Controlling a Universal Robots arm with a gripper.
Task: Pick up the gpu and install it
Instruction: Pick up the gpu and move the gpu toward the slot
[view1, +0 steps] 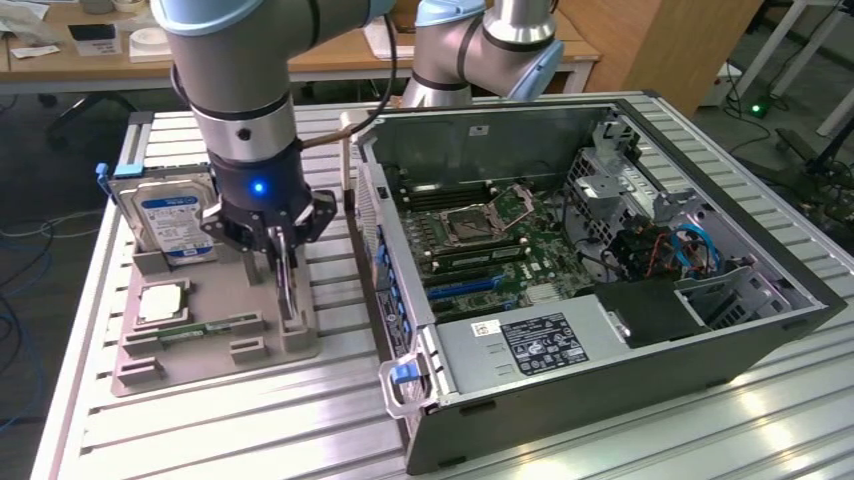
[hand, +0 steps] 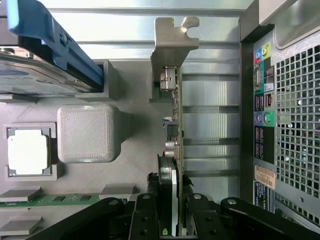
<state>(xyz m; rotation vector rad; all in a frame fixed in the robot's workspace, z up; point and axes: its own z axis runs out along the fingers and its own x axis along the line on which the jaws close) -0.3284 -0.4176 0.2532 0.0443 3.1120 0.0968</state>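
While the gpu (hand: 174, 131) stands on edge on the grey holder (view1: 200, 358) beside the open computer case (view1: 627, 395), the gripper (hand: 172, 219) pinches its top edge, a suitable hold since the card appears light, rigid and fragile.

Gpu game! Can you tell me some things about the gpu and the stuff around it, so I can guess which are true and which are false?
1. The gpu stands on its edge in the tray. True.
2. The gripper holds the hard drive. False: it is shut on the gpu, and the hard drive stands apart in the tray.
3. The case is open, so you can see inside. True.
4. The gpu is already inside the case. False: it is in the tray, beside the case.
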